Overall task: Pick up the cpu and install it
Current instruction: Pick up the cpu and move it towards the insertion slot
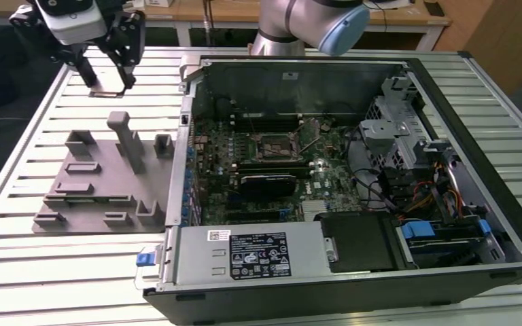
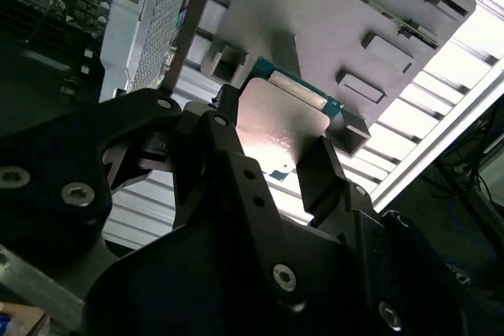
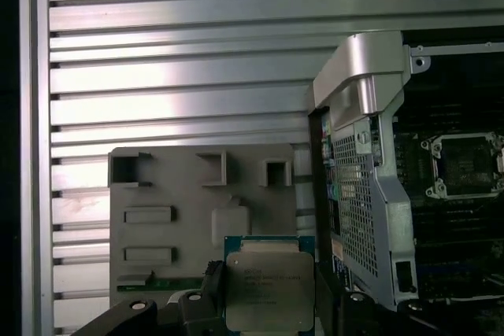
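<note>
Two fingers (image 2: pixel 324 175) clamp the cpu (image 3: pixel 269 289) — above the table (image 1: pixel 62 272).

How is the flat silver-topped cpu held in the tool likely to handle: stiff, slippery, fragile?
The flat square silver-topped cpu looks rigid: it spans between the fingers of the black tool without sagging. Its smooth shiny metal top suggests it may slip, since it is gripped by its thin edges. Thin and small, it is probably light, yet likely fragile if knocked.
</note>
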Controlling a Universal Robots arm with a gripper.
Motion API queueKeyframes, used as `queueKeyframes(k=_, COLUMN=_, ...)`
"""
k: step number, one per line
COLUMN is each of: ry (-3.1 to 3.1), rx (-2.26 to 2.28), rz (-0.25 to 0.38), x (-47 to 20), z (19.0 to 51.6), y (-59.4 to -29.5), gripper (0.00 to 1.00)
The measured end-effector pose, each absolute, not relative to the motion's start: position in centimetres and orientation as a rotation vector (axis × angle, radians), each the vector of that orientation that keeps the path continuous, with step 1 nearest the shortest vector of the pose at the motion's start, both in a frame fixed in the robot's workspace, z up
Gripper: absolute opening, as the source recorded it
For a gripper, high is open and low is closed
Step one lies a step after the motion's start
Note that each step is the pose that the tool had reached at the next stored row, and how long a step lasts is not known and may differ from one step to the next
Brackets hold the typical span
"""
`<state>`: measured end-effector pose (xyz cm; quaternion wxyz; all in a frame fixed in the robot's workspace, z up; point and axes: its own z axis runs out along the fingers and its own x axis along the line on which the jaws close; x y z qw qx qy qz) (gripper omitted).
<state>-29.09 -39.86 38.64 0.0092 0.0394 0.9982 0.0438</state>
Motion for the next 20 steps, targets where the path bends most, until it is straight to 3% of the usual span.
queueKeyframes(k=20, ry=3.119, rx=0.123, rz=0.137, x=-21.9, z=38.6, y=-39.9, gripper=0.54)
